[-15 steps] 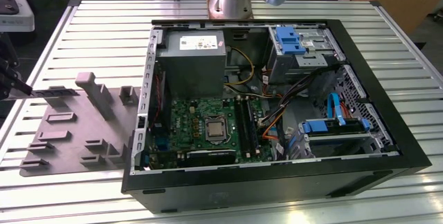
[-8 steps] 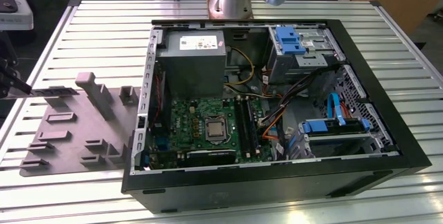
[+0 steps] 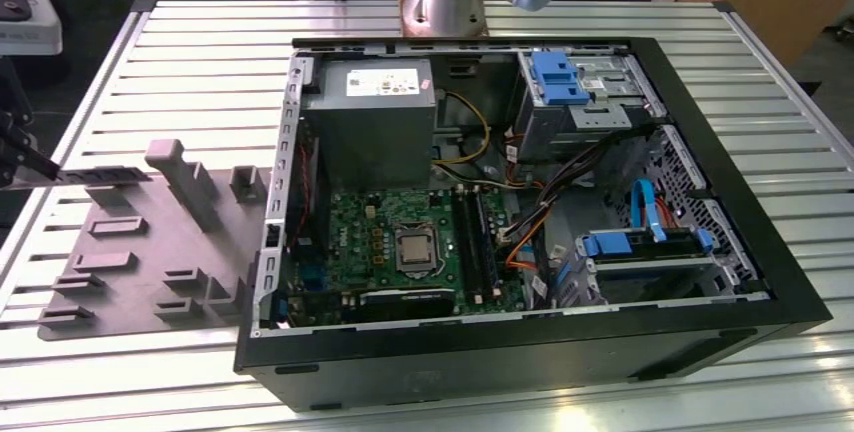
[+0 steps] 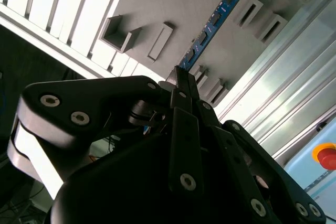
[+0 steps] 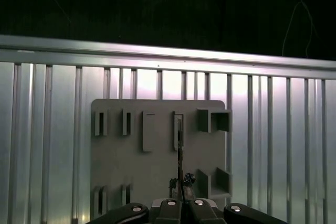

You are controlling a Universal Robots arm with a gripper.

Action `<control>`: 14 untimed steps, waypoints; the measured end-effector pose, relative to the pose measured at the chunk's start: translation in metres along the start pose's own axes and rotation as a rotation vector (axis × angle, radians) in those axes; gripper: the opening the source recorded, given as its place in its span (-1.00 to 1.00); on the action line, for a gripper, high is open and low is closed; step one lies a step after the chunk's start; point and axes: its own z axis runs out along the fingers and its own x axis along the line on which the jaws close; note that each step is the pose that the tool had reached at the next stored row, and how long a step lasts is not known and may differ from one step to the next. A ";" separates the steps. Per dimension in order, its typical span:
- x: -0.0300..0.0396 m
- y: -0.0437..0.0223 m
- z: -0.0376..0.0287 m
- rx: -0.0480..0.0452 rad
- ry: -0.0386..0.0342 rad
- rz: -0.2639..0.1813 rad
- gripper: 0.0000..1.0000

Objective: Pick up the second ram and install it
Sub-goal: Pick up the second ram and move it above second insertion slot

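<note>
The fingers (image 4: 185, 90) of the gripper (image 4: 178, 74) are closed together and clamped on one end of the second ram (image 4: 212, 22). The stick projects straight out beyond the fingertips, its blue face and dark chips turned to the second wrist view. In the first wrist view it is seen edge-on as a thin dark line (image 5: 180, 156) ahead of the gripper (image 5: 181, 202).

Beneath and beyond the stick lies the grey tray (image 4: 157, 3) with its raised blocks, on the slatted table (image 5: 273, 145). Whether the stick's far end is clear of the nearest block cannot be told.

The pick-up step is judged to be in hand; installation is not yet done. Seating calls for the stick's long edge to be aligned with a long black slot (image 3: 470, 242) inside the computer case (image 3: 747, 282), well apart from the fingers.
</note>
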 end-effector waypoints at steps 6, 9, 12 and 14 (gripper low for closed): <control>-0.0003 0.0001 -0.0012 0.0001 -0.0012 0.000 -0.76; -0.0004 0.0001 -0.0020 0.0000 -0.0015 0.000 -0.76; -0.0006 0.0001 -0.0028 0.0001 -0.0023 0.000 -0.76; -0.0007 0.0001 -0.0033 0.0001 -0.0028 0.000 -0.76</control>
